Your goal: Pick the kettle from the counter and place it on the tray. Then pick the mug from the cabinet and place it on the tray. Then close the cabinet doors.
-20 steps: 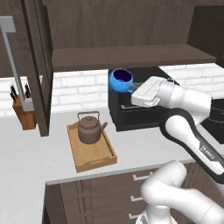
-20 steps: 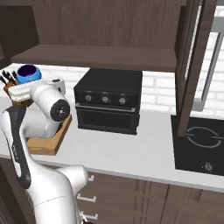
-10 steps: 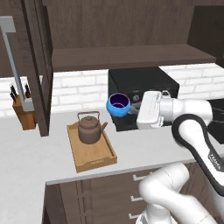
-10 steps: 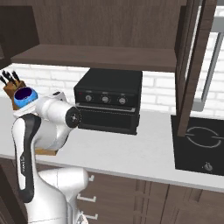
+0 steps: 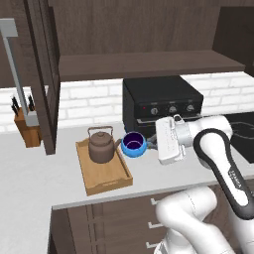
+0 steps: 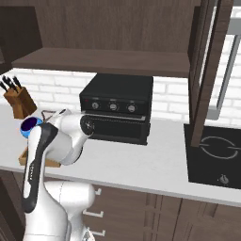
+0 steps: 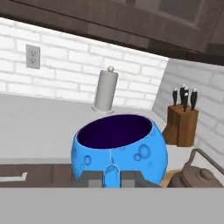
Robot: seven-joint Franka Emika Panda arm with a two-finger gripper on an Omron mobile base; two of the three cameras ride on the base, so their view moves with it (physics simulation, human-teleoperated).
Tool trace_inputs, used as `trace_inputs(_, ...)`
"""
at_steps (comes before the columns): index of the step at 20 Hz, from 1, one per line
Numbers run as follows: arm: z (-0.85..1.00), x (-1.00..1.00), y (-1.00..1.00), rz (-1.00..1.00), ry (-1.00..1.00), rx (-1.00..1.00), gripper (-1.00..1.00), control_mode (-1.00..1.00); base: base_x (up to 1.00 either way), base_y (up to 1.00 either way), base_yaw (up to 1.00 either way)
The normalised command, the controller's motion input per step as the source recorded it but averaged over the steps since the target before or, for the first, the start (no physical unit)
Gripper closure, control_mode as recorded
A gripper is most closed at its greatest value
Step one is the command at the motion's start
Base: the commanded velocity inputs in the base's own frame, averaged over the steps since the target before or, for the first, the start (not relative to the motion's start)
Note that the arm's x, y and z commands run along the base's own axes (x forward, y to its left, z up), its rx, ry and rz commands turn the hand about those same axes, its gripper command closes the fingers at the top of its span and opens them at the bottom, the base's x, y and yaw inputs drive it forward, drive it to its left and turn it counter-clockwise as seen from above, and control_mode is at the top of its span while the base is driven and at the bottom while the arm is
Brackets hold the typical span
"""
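The small bright-blue mug [image 5: 134, 145] hangs just right of the light-wood tray [image 5: 105, 174], a little above the counter [image 5: 39, 173], with my gripper [image 5: 149, 145] shut on its handle. The dark-brown kettle [image 5: 100, 145] stands on the tray's far half, left of the mug. In the hand view the mug [image 7: 120, 148] is upright, its handle pinched between the fingers [image 7: 90, 178], and the kettle [image 7: 197, 173] shows at lower right. From the right base view the mug [image 6: 30, 127] sits beyond my arm, above the tray's edge [image 6: 24, 155]. The cabinet doors [image 5: 42, 74] stand open.
A black toaster oven [image 5: 161, 99] stands on the counter right behind my hand. A knife block [image 5: 27, 126] sits at the far left, a paper-towel roll [image 7: 105, 91] by the wall. A cooktop [image 6: 214, 150] lies to the right. The right door [image 6: 207, 70] hangs open over it.
My hand has come down with the mug, from level with the oven's top to just above the counter beside the tray. The kettle and tray have not moved.
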Motion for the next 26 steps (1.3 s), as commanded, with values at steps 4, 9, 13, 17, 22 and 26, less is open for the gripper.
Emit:
trace_inputs(4,-0.73,0.08,0.13,0.05,0.00,-0.18,1.00,-1.00,0.00,0.00,0.00)
trace_inputs(9,-0.64,0.38,0.14,0.00,0.00,-0.10,1.00,-1.00,0.00,0.00,0.00)
trace_inputs(13,-0.52,0.48,0.16,0.00,0.00,-0.02,1.00,-1.00,0.00,0.00,0.00)
trace_inputs(17,-0.43,0.50,0.15,0.03,0.07,0.00,1.00,-1.00,0.00,0.00,0.00)
trace_inputs(22,-0.44,0.58,0.19,0.06,0.10,0.00,1.00,-1.00,0.00,0.00,0.00)
trace_inputs(26,-0.48,0.46,0.21,0.02,0.01,0.00,1.00,-1.00,0.00,0.00,0.00)
